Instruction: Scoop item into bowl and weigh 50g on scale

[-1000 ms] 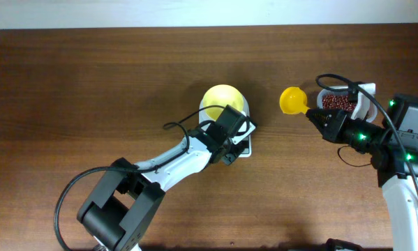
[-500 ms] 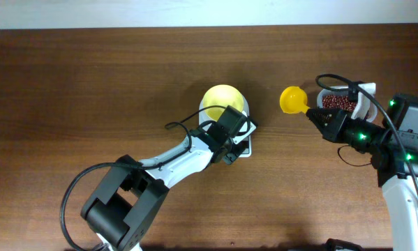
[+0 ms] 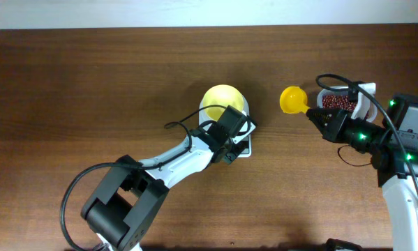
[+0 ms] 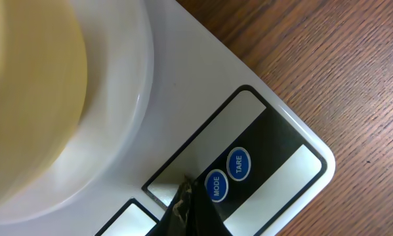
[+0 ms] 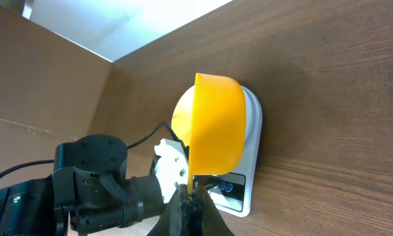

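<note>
A: where's the bowl?
B: bowl (image 3: 219, 101) sits on the scale (image 4: 196, 78), round pale yellow, covers most of the platform. Both are around the middle of the table (image 3: 90, 84), a bit nearer the far edge than the near one

A: left arm?
B: it reaches in from the near left corner. left pincer (image 4: 183, 204) is down at the scale's front panel, fingers pressed together into one dark tip. In the wrist view the tip touches the panel just beside the MODE button (image 4: 216, 185); the TARE button (image 4: 239, 164) is one further along. Both are blue. Can't tell if it's actually pressing anything. The readout is hidden in all three views

A: right arm?
B: right pincer (image 5: 193, 196) is pinching the handle of the yellow scoop (image 3: 291, 99), clamped tight. The scoop is between the scale and the tub (image 3: 366, 89), over bare table and apart from both. Its cup end points toward the scale and its handle back toward the arm

A: beans?
B: beans (image 3: 339, 102) are in the clear tub by the right edge, a dark red-brown heap, partly hidden by the right arm. The tub is well apart from the scale. From overhead the bowl's inside is plain yellow
</note>
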